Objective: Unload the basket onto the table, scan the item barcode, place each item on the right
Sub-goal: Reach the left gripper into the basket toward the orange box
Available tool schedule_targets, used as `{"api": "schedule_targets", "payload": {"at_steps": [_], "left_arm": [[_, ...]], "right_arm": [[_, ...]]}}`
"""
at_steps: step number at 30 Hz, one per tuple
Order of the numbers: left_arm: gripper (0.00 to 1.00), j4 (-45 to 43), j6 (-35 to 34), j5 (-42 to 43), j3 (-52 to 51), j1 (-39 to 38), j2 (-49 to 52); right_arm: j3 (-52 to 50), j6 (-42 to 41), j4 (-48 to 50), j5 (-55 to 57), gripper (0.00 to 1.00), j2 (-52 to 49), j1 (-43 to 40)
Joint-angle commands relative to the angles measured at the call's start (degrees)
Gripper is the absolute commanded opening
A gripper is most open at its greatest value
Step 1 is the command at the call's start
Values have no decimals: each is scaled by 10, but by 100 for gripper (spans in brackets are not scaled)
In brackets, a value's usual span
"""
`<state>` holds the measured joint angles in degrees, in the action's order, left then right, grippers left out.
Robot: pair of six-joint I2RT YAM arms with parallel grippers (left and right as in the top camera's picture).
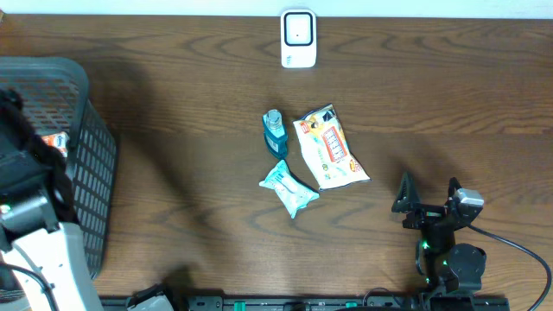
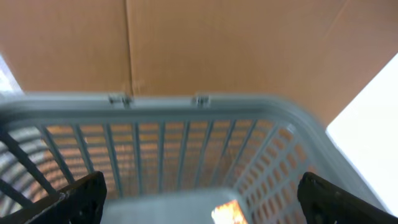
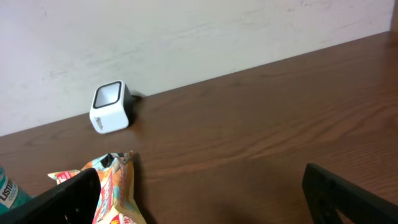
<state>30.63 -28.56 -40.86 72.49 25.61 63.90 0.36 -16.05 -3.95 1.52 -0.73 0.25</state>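
Note:
The white barcode scanner (image 1: 298,39) stands at the table's far edge and shows against the wall (image 3: 111,107) in the right wrist view. Three items lie mid-table: a teal bottle (image 1: 275,131), an orange-and-white snack bag (image 1: 328,149) and a teal wrapped pack (image 1: 289,187). My right gripper (image 1: 428,194) is open and empty near the front right, well short of the snack bag (image 3: 115,186). My left gripper (image 2: 202,208) hangs open high above the grey basket (image 2: 186,106), with an orange item (image 2: 227,213) on its floor.
The grey slatted basket (image 1: 82,164) fills the left end of the table, with my left arm (image 1: 30,216) over it. Brown cardboard (image 2: 217,43) stands behind the basket. A black cable (image 1: 518,246) runs from the right arm's wrist.

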Motion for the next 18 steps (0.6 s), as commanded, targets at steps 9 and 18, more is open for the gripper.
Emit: {"api": "schedule_targets", "payload": {"at_steps": [9, 18], "left_arm": [[98, 32, -63, 334, 6, 125, 152], [98, 19, -150, 381, 7, 133, 281]], "right_arm": [[0, 5, -2, 5, 99, 2, 2], [0, 5, -2, 5, 99, 2, 2]]}}
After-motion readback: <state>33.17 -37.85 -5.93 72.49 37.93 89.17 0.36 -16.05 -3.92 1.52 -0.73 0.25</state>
